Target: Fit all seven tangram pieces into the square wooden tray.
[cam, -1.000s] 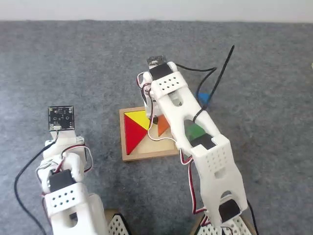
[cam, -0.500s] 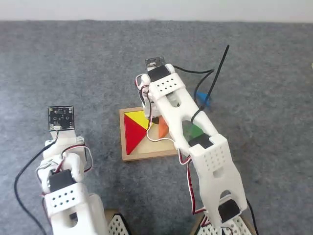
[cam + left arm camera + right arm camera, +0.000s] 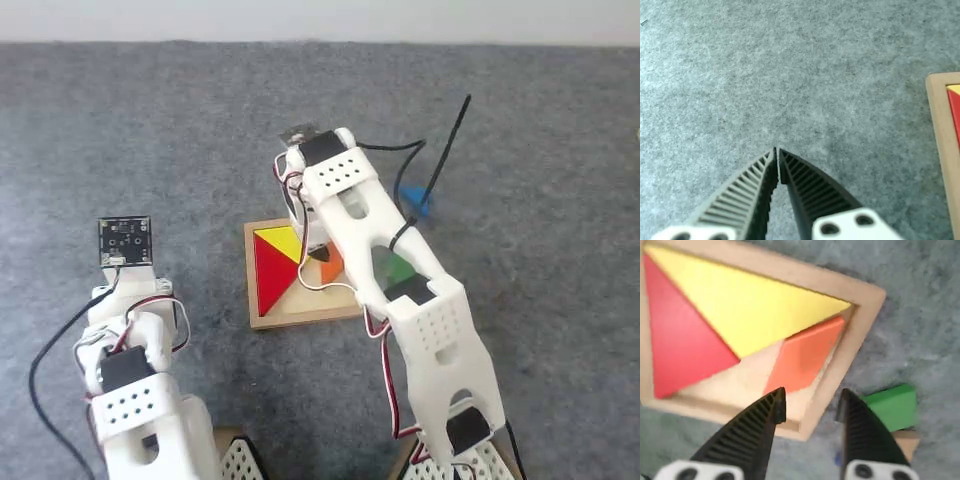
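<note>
The square wooden tray (image 3: 262, 318) (image 3: 860, 325) holds a red triangle (image 3: 268, 278) (image 3: 680, 340), a yellow triangle (image 3: 286, 240) (image 3: 750, 310) and an orange piece (image 3: 331, 266) (image 3: 805, 357) beside the yellow one. My right gripper (image 3: 811, 395) is open just above the tray's rim near the orange piece, holding nothing. In the high view the right arm (image 3: 350, 200) reaches across the tray. A green piece (image 3: 890, 407) (image 3: 401, 268) lies on the carpet beside the tray. A blue piece (image 3: 414, 200) lies farther back. My left gripper (image 3: 777, 151) is shut over bare carpet, left of the tray (image 3: 939, 130).
Grey carpet covers the whole table. A tan wooden piece (image 3: 906, 442) lies just past the green one. The left arm (image 3: 130, 370) sits at the near left, well apart from the tray. A black cable (image 3: 440, 160) arcs over the blue piece.
The right arm's wrist has shifted slightly to the left over the tray. The orange piece stays in the tray. The left arm has not moved.
</note>
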You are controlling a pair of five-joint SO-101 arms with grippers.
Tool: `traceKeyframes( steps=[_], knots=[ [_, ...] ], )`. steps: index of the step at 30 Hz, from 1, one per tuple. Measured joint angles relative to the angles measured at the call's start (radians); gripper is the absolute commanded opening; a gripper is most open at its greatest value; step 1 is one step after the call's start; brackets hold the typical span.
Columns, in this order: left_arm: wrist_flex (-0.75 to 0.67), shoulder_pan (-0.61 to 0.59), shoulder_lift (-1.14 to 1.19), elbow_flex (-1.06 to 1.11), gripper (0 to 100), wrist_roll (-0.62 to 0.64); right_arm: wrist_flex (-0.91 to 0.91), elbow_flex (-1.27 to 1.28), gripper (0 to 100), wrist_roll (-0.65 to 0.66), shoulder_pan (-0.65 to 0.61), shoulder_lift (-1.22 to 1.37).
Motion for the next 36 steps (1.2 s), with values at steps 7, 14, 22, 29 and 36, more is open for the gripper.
traceKeyframes(
  steps=[7,14,22,29,36],
  knots=[
    [0.000,0.000,0.000,0.000,1,0.000,-0.008,0.226,0.8,0.110,-0.081,-0.133],
    [0.000,0.000,0.000,0.000,1,0.000,-0.193,0.382,0.8,0.110,-0.091,-0.141],
    [0.000,0.000,0.000,0.000,1,0.000,-0.394,0.456,0.8,0.110,-0.041,-0.153],
    [0.000,0.000,0.000,0.000,1,0.000,-0.437,0.456,0.8,0.107,0.026,-0.153],
    [0.000,0.000,0.000,0.000,1,0.000,-0.437,0.456,0.8,0.107,0.018,-0.178]
  ],
)
